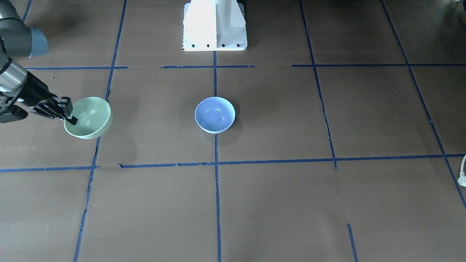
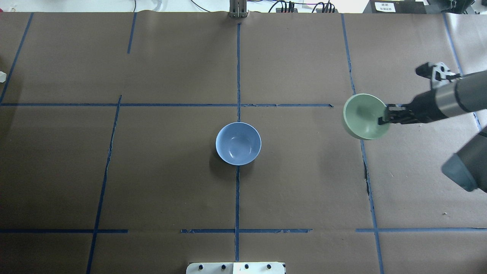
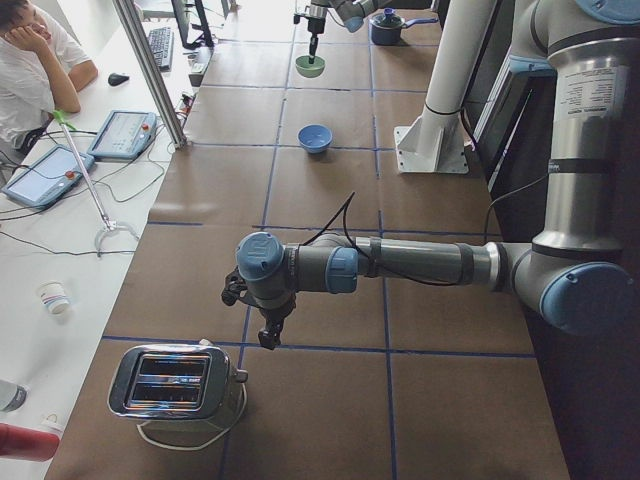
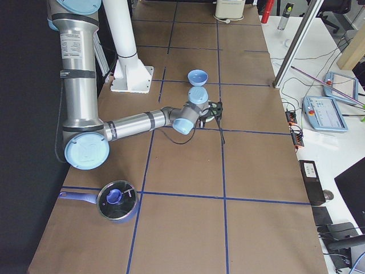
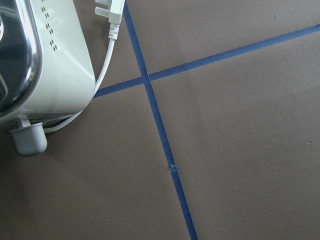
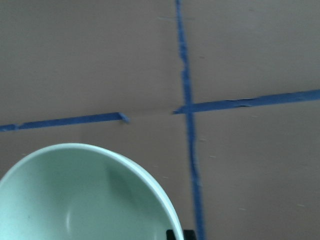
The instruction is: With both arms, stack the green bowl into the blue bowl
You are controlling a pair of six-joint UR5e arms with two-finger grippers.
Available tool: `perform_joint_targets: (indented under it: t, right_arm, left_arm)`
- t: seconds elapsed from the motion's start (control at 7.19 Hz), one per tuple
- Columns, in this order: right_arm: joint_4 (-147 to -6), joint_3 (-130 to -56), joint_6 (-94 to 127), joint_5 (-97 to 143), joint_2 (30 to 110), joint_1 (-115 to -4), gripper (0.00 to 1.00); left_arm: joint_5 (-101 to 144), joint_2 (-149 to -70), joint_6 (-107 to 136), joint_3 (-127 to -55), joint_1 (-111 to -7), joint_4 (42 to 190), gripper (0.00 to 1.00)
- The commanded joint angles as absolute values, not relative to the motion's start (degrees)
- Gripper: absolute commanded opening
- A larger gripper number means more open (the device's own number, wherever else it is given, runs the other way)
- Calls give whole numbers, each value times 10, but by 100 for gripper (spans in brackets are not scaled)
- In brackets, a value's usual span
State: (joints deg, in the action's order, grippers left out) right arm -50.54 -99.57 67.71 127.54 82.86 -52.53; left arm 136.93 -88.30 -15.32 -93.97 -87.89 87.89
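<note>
The green bowl hangs tilted a little above the table at the robot's right side, its shadow on the paper beneath. My right gripper is shut on its rim; the same shows in the overhead view, with the gripper on the bowl. The right wrist view shows the bowl's inside. The blue bowl stands upright and empty at the table's centre. My left gripper shows only in the exterior left view, far from both bowls, and I cannot tell whether it is open or shut.
A chrome toaster with a white cord stands by the left gripper, also in the left wrist view. A lidded blue pot sits at the robot's right end. The white pedestal is behind the blue bowl. An operator sits beside the table.
</note>
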Motion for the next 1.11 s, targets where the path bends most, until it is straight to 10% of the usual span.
perform_joint_targets:
  t: [0.0,0.97]
  right_arm:
    - [-674,-997,744,1256,657,-468,0]
    - [-780,-984,910,1059,557,-276,5]
  left_arm:
    - [1369,-883,-153,-940,-879,879,100]
    - [1370,-885,-136,-940,-879,881,100]
